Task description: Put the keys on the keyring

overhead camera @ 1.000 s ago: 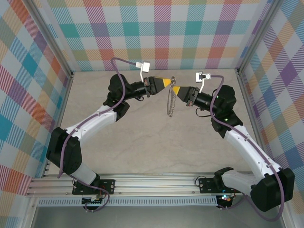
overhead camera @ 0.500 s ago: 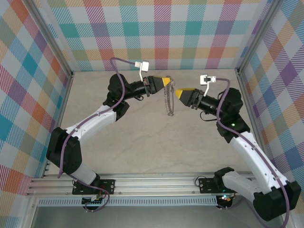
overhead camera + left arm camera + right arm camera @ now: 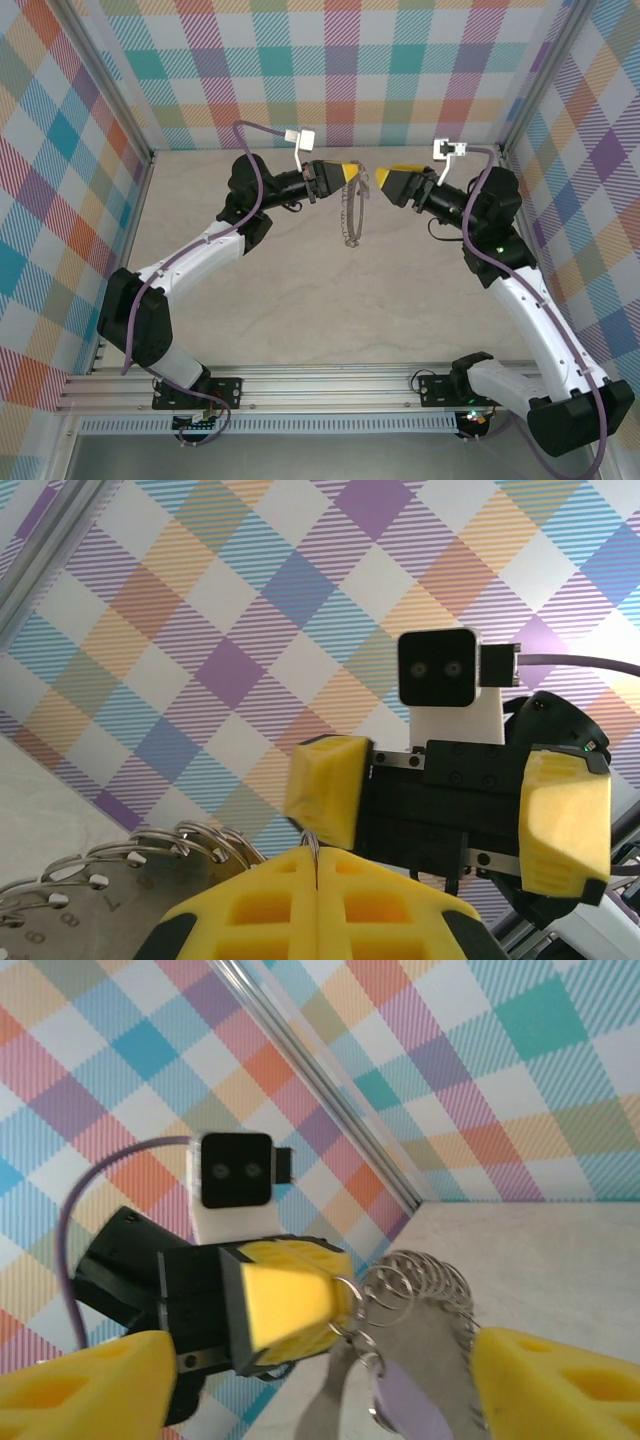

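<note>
Low in your frame, the yellow-padded left gripper [image 3: 316,868] is pressed together on a thin wire of the silver looped metal keyring [image 3: 150,852], which fans leftward over a grey number-stamped metal tag [image 3: 70,920]. Facing you, the black right gripper [image 3: 445,805] holds its yellow pads wide apart.

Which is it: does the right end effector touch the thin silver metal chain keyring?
Apart. The top external view shows a clear gap between the open right end effector and the silver chain keyring hanging from the shut left end effector.
</note>
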